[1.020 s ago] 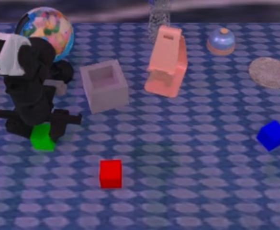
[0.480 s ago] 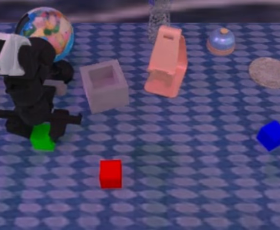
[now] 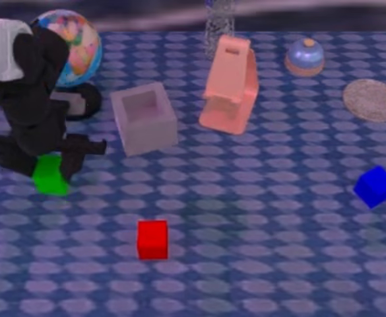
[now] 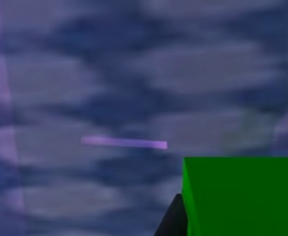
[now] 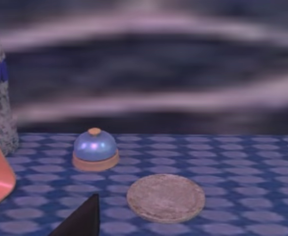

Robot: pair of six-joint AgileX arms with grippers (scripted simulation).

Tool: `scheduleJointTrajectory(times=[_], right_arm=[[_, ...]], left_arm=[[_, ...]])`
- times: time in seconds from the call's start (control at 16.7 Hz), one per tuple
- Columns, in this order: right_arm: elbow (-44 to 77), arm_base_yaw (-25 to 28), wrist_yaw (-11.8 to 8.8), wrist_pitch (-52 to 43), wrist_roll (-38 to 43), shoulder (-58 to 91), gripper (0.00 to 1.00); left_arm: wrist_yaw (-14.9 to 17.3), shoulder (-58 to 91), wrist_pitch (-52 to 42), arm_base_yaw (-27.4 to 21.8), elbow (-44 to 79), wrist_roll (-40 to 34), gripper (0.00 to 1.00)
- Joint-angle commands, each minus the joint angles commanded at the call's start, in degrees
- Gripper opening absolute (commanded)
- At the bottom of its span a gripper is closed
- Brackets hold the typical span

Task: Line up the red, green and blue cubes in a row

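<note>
The left gripper is clamped on the green cube, at the worktop's left. Carry it level and set it beside the red cube, faces square.

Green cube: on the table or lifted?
Lifted: the left gripper holds the green cube; the left wrist view shows table pattern well below it.

Three cameras: one overhead, two wrist-mounted.
Top view looks down on the table; left wrist sits close on the green cube; right wrist faces the bell, at one o'clock in the top view.
</note>
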Motion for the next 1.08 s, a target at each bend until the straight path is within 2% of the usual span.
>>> scheduleJointTrajectory(times=[0.18,0.48,0.6,0.78,1.08], right_arm=[[0.00,0.00,0.00,0.00,0.00,0.00,1.00],[0.00,0.00,0.00,0.00,0.00,0.00,1.00],[0.00,0.00,0.00,0.00,0.00,0.00,1.00],[0.00,0.00,0.00,0.00,0.00,0.00,1.00],[0.00,0.00,0.00,0.00,0.00,0.00,1.00]], left_arm=[[-0.01,-2.53,-4.97,0.27,2.77,0.08,0.00],[-0.04,-2.65,-5.47,-0.15,3.09,0.06,0.00],[-0.04,-1.79,-6.19,-2.12,4.30,-1.92,0.00],[-0.07,0.29,-8.21,-8.81,7.64,-9.42,0.00],[-0.20,3.35,-11.85,-24.82,14.49,-29.94,0.00]])
